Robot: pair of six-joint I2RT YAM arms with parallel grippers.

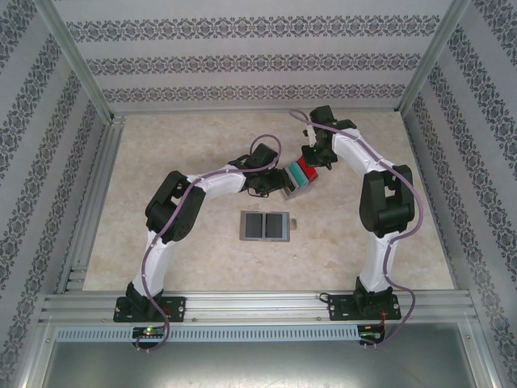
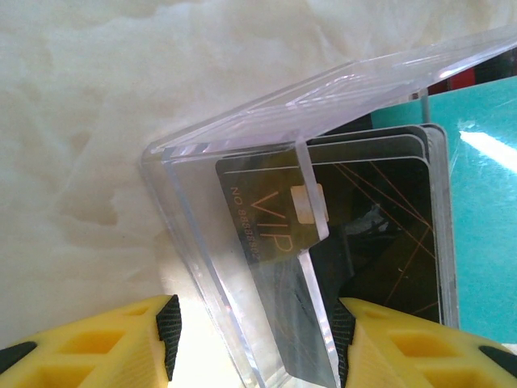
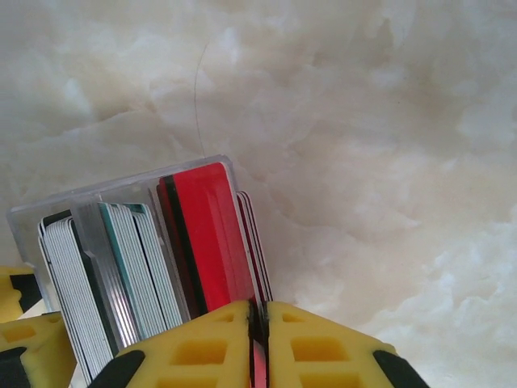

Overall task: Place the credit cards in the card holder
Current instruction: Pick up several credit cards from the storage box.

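The right gripper [image 3: 258,317] has its yellow fingers pressed together on the upper edge of a red plastic credit card [image 3: 206,234]. That card stands upright at the end of a row of cards inside a clear plastic box [image 3: 121,202]. Next to it in the same box stand thin teal-edged and white cards [image 3: 133,271].

The left gripper [image 2: 257,343] has its jaws apart, one on either side of the box's corner. Whether the pads press on the walls cannot be told. Behind the clear wall lies a black card printed VIP [image 2: 380,234], with a teal card [image 2: 485,218] beyond it.

The flat grey two-panel card holder [image 1: 265,225] lies open on the beige marbled tabletop [image 1: 161,145]. It is on the near side of the box, apart from it and from both grippers.
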